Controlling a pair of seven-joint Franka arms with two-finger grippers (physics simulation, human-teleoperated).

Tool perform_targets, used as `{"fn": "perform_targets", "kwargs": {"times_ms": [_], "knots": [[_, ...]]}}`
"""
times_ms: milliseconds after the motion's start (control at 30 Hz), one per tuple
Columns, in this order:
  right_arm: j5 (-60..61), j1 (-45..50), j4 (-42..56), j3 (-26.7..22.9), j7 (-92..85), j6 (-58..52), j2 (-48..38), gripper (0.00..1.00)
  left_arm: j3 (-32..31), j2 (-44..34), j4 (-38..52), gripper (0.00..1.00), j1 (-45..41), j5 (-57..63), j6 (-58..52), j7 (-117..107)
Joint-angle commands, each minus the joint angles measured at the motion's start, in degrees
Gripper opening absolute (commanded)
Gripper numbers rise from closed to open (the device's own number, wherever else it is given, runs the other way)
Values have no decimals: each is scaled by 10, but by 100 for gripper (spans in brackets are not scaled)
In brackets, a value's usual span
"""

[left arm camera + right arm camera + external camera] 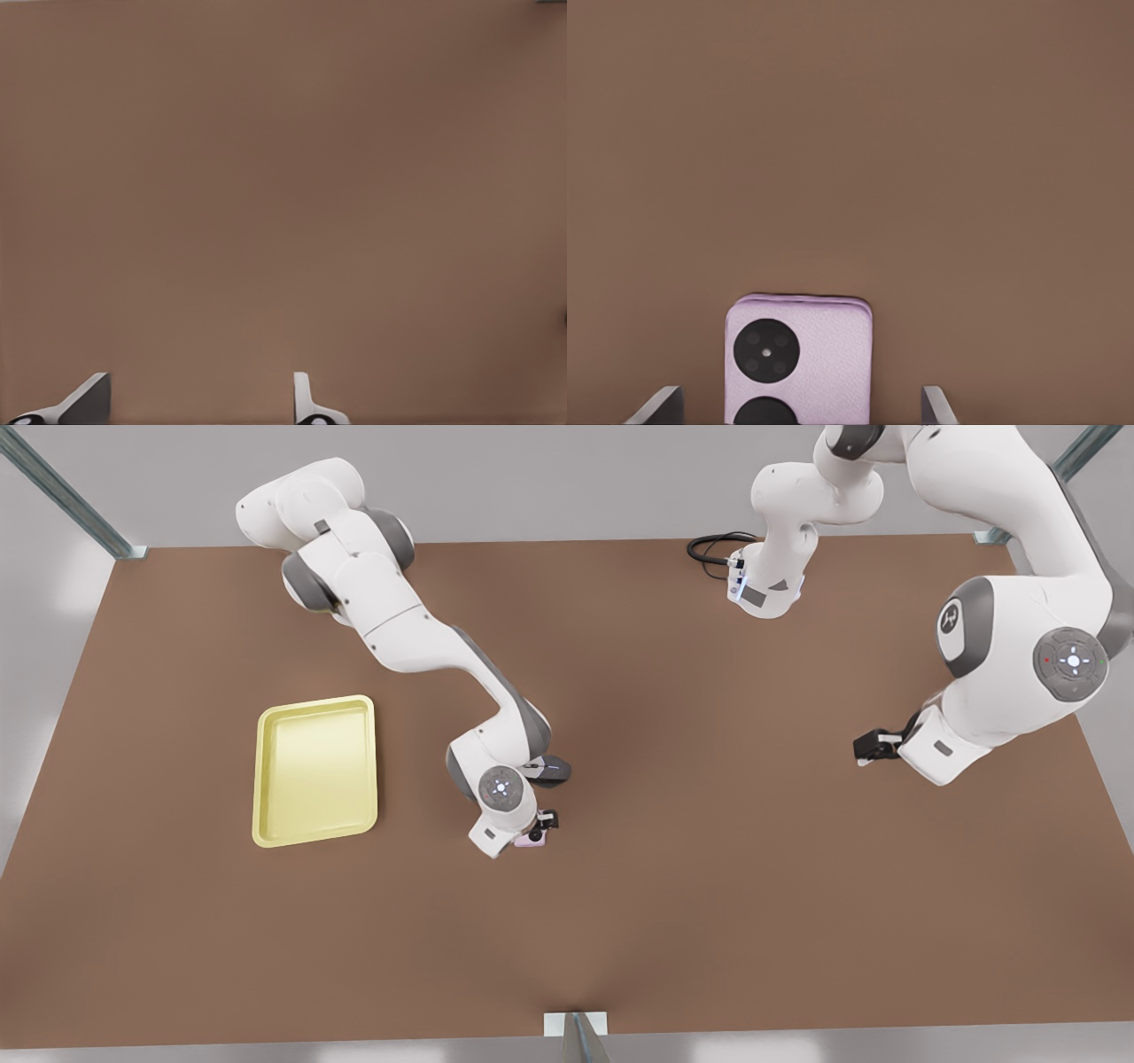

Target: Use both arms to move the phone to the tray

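Observation:
The pale pink phone lies on the brown table near the middle, its two black circles plain in the right wrist view. My right gripper, on the arm at the front view's left, hovers right over it; this gripper is open, a finger on each side of the phone. The pale yellow tray lies to the front view's left of that arm. My left gripper, on the arm at the front view's right, waits open over bare table, far from the phone.
A grey computer mouse sits just behind the right wrist, close to the phone. A black cable loops at the table's back edge. Metal frame posts stand at the edges.

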Motion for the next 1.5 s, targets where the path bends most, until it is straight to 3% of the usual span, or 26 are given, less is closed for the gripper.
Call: {"fn": "perform_targets", "kwargs": {"times_ms": [0,900,1000,1300,1467], "knots": [[-4,1,-14,1,138,85,-1,100,0,4,0,100,0,0,4,46],[-35,11,-58,6,137,111,1,99,0,20,0,100,0,0,7,40],[-36,11,-58,5,135,111,5,87,0,23,0,100,0,0,7,40],[-36,11,-57,5,134,111,5,85,0,31,1,100,1,-1,8,41],[-36,11,-58,5,134,112,6,100,0,34,1,100,1,-1,8,41]]}}
